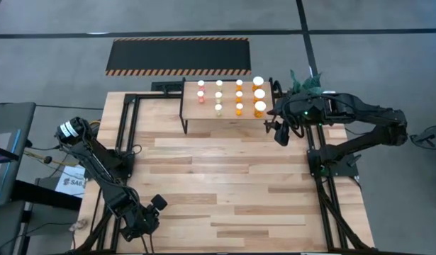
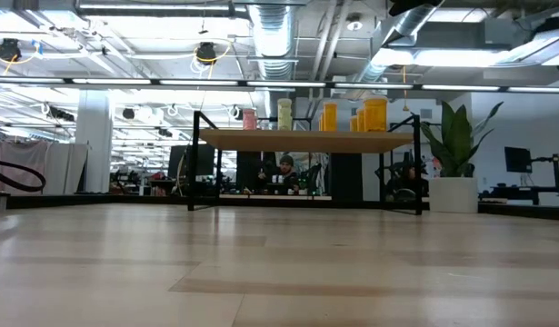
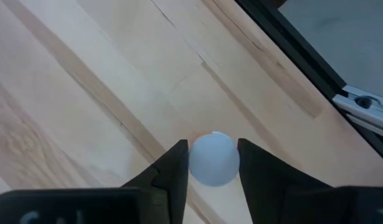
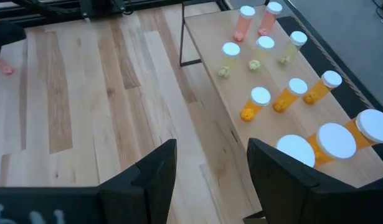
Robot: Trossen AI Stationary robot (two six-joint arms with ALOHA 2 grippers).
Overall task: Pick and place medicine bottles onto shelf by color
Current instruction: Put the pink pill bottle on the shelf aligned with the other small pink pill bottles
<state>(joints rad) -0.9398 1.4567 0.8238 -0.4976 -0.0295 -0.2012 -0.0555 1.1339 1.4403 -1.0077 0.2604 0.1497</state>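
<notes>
Eleven medicine bottles (image 1: 239,95) stood upright on the shelf (image 1: 191,106), which was placed at the far edge of the table (image 1: 225,184), in front of the black mat with striped edges (image 1: 179,56). From above, their white caps made four rows. Two pink bottles were nearest to the left arm's side, then three pale yellow-green ones, then three small orange ones, and last three larger orange bottles (image 4: 334,142) at the end close to the right arm. From table height, the shelf looked like a thin wooden board on black legs, with the bottles on top and a white pot with a green plant (image 2: 454,173) beside it.

The left gripper (image 3: 213,163) was low over the near left corner of the table, well apart from the shelf. Its two dark fingers (image 3: 174,171) stood on both sides of one more bottle (image 3: 213,158), of which only the round white cap and a thin reddish edge could be seen. The fingers were just at the cap's sides, and they pressed it already.

The right gripper (image 1: 280,132) hung near the orange end of the shelf, over the table. Its jaws were apart and nothing was between them.
</notes>
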